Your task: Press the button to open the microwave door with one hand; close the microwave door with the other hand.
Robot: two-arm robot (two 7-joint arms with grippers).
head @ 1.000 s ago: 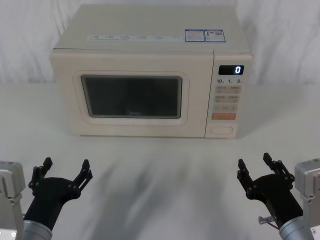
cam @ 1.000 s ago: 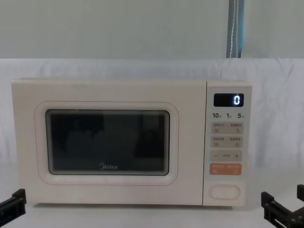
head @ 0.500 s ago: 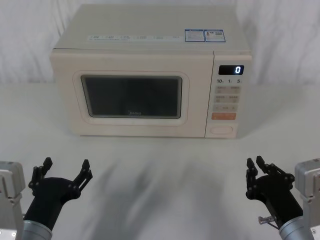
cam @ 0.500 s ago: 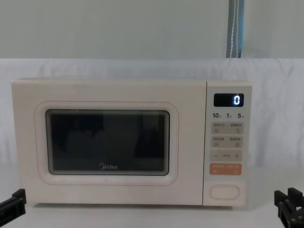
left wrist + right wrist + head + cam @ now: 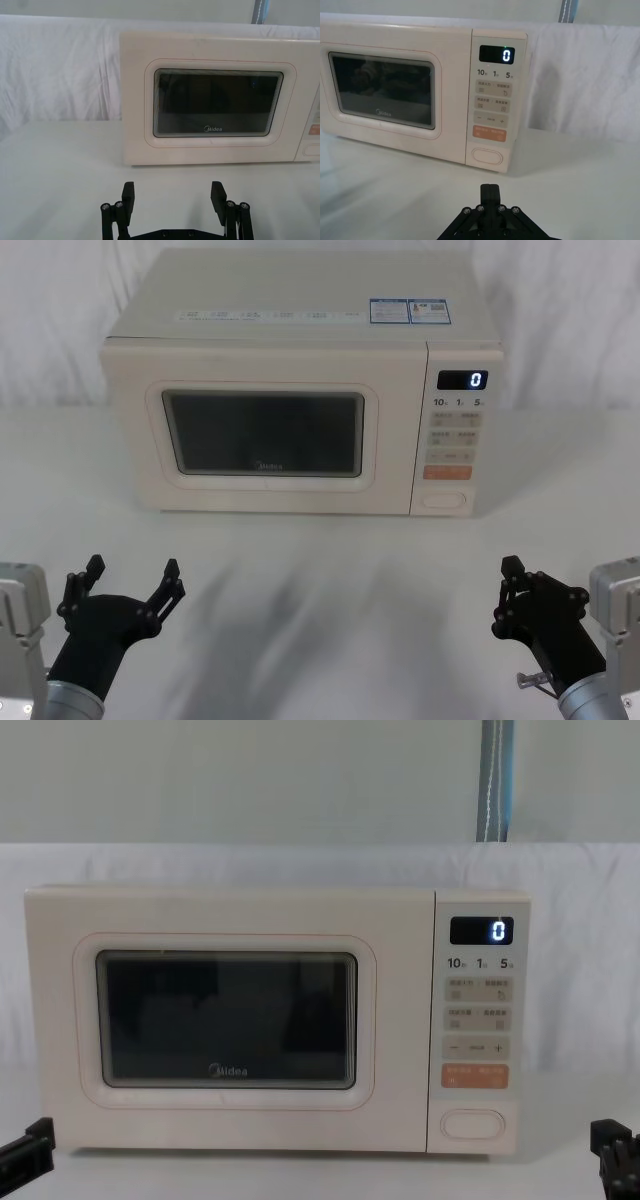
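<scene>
a second ago we had the right gripper (image 5: 510, 565) spread wide, its two black fingers well apart. half a second ago the gap had narrowed to a slit. now the fingers (image 5: 489, 192) are pressed together into one point. in the chest view the gripper (image 5: 612, 1140) has shrunk from two prongs to a single tip and has drifted toward the right edge. in the head view its tip has shifted a little to the right as the fingers closed.
</scene>
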